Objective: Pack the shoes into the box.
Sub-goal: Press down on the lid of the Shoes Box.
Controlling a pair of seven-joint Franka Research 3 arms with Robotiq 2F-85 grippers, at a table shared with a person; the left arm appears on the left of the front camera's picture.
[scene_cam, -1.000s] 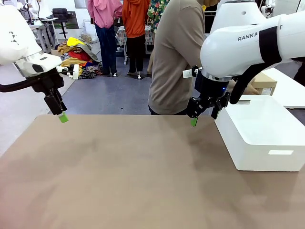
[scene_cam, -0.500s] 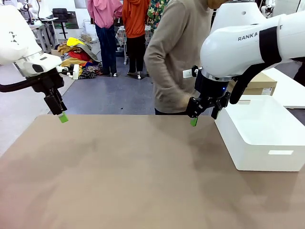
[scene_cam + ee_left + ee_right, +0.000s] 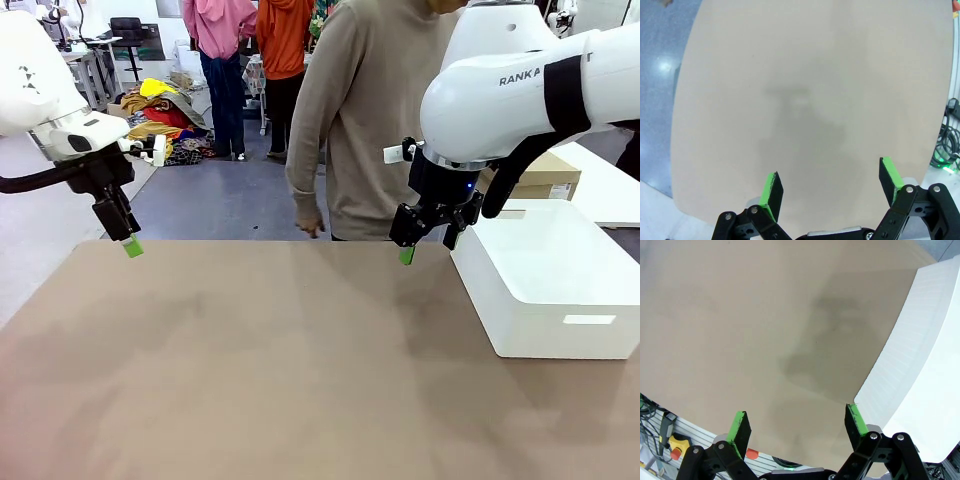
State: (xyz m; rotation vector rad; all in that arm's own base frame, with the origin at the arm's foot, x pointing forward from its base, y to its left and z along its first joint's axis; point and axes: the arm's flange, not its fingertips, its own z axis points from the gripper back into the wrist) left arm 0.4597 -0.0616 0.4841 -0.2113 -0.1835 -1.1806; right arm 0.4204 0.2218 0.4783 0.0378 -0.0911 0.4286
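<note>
The shoes are out of view. A brown cardboard box (image 3: 553, 173) with a white label sits beyond the table's far right, partly hidden behind my right arm. My left gripper (image 3: 128, 240) hangs open above the table's far left corner, with nothing between its green pads (image 3: 771, 196). My right gripper (image 3: 428, 248) is open too, above the far edge just left of the white bin; in its wrist view the right gripper (image 3: 797, 425) looks down on bare tabletop.
A white plastic bin (image 3: 545, 280) stands on the table's right side, and its wall (image 3: 920, 365) rises close beside my right gripper. A person in a beige sweater (image 3: 385, 120) stands at the far edge, one hand (image 3: 310, 228) hanging by the table. The tan tabletop (image 3: 260, 360) is bare.
The person has turned from leaning toward the right to facing the table, and an arm has swung down to the far edge. Neither arm has moved.
</note>
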